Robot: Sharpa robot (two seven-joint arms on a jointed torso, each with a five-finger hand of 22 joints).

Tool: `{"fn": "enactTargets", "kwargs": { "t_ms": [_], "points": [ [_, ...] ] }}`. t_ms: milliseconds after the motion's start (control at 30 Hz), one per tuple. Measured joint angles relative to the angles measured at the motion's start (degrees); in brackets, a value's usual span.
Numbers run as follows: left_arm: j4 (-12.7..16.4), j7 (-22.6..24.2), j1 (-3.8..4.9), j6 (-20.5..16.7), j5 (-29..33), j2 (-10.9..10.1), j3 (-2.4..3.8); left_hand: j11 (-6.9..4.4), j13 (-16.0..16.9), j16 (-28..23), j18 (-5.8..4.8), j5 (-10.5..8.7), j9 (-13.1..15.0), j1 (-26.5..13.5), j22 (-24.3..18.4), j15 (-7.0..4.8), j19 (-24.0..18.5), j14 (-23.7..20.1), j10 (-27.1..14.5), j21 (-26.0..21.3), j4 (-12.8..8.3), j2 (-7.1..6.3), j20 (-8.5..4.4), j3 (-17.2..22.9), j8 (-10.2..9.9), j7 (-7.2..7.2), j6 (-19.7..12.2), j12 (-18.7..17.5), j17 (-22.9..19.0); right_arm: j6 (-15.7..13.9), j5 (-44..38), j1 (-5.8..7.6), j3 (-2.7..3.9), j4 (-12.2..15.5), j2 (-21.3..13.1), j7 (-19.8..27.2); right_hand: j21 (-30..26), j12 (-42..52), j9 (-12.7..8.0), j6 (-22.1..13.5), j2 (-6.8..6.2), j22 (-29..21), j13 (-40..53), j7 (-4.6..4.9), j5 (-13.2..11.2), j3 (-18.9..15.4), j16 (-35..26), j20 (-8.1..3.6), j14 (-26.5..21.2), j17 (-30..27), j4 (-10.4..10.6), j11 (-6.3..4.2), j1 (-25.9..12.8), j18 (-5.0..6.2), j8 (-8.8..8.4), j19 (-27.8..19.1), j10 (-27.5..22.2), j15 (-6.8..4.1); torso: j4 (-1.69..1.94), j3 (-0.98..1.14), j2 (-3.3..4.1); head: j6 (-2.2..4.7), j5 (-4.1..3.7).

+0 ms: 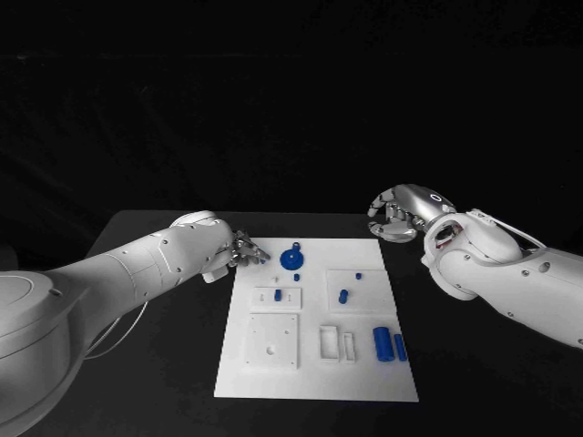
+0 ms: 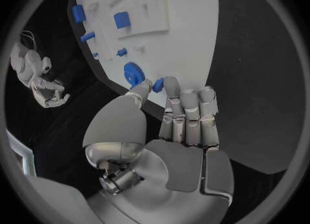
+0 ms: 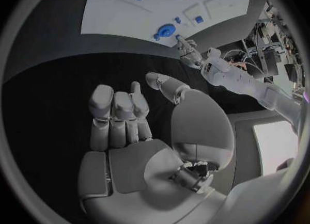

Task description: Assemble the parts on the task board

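Nearest the head camera on the task board [image 1: 315, 382]: two blue cylinders [image 1: 383, 344] lying side by side at the near right, white slotted blocks [image 1: 329, 342] just left of them, a plain raised plate [image 1: 273, 341] further left

Mid board: two oblong bases, the left with one small blue peg, the right with two

Far end: blue gear [image 1: 291, 259] standing near the board's far left corner. Left hand [image 1: 244, 249] sits at that far left edge; in the left wrist view it pinches a small blue part [image 2: 172, 84] between thumb and fingertip, just beside the gear [image 2: 134, 74], other fingers straight and held together. Can't tell whether the part already touches the board

Right hand [image 1: 399, 215] hovers off the board past its far right corner, fingers loosely curled, palm empty, well apart from every part

Handling, my read: parts look like small rigid plastic – light, stiff, not fragile, but smooth, so easy to squirt out of a fingertip pinch or roll once released. Cylinders: take across the middle of the barrel. Gear: by the hub or opposite rim faces, not the teeth. Pegs: pinch at the top, keep upright. Pinched part needs a straight, slow seat beside the gear
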Motion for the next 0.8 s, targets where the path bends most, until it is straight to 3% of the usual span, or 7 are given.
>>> {"fn": "enactTargets", "kwargs": {
  "t_ms": [500, 533, 800],
  "points": [
    [-0.67, 0.58, -0.09, -0.04, 1.33, 0.2, 0.01, 0.21, -0.15, 0.0, 0.0, 0.0, -0.38, 0.36, 0.16, 0.02, 0.0, -0.02, -0.21, -0.22, -0.46, 0.36, 0.0, -0.64, -0.53, 0.0, -0.01, -0.22, -0.01, 0.0, 0.0, 0.0, 0.0, -0.11, 0.13, 0.01, 0.0, 0.0, -0.01, 0.0, 0.0, 0.0, 0.01, 0.0, 0.0, 0.0, 0.0, 0.02, 0.0, -0.01, 0.0, 0.0, 0.0, 0.0, 0.0, -0.01, 0.0, 0.0, 0.02, 0.02, 0.05, 0.02, 0.05],
    [-0.69, 0.61, -0.09, -0.04, 1.4, 0.2, 0.01, 0.21, -0.15, 0.0, -0.53, 0.0, -0.41, 0.18, 0.17, 0.02, 0.0, -0.02, -0.21, -0.22, -0.31, 0.53, 0.0, -0.79, -0.63, 0.0, -0.01, -0.22, -0.01, 0.0, 0.0, 0.0, 0.0, -0.11, 0.14, 0.01, 0.0, 0.0, -0.01, 0.0, 0.0, 0.0, 0.01, 0.0, 0.0, 0.0, 0.0, 0.02, 0.0, -0.01, 0.0, 0.0, 0.0, 0.0, 0.0, -0.01, 0.0, 0.0, 0.02, 0.02, 0.05, 0.02, 0.05],
    [-0.81, 0.73, -0.06, -0.08, 1.89, 0.31, 0.02, 0.21, -0.3, 0.0, -0.62, 0.0, -0.95, -1.62, 0.23, 0.04, 0.0, -0.03, -0.21, -0.67, 1.56, -1.16, 0.0, -1.69, -0.86, -0.01, -0.01, -0.22, -0.02, 0.0, 0.0, 0.0, 0.0, -0.13, 0.2, 0.01, 0.0, 0.0, -0.01, 0.0, 0.0, -0.01, 0.01, 0.0, 0.0, 0.0, 0.0, 0.04, 0.0, -0.02, 0.0, 0.0, 0.0, 0.0, 0.0, -0.02, 0.0, 0.0, 0.03, 0.02, 0.08, -0.02, -0.01]
  ]
}}
